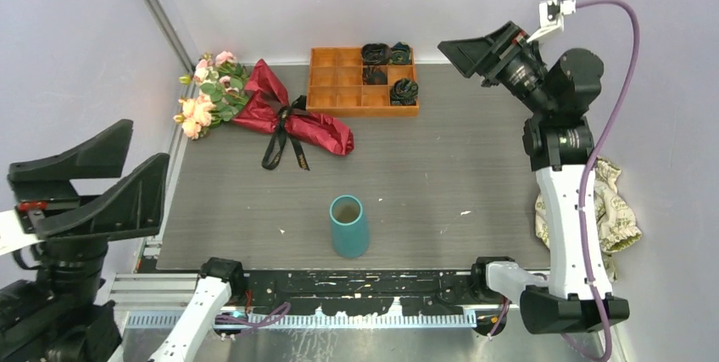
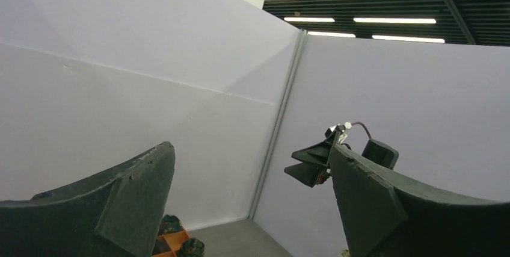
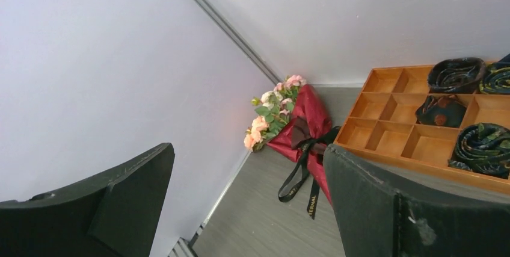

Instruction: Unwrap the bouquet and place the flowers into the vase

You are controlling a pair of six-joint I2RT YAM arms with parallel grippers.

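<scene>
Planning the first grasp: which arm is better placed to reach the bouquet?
Probably left: the bouquet lies far-left, on that arm's side. Left pincer and right pincer both hang open and empty.

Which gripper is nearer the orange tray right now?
Right. The right gripper is raised just right of the tray; the left gripper is raised at the near left, far from it.

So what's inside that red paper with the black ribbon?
Pink and peach roses with green leaves poke out of the red paper at one end. The paper covers their stems, so those cannot be seen.
</scene>
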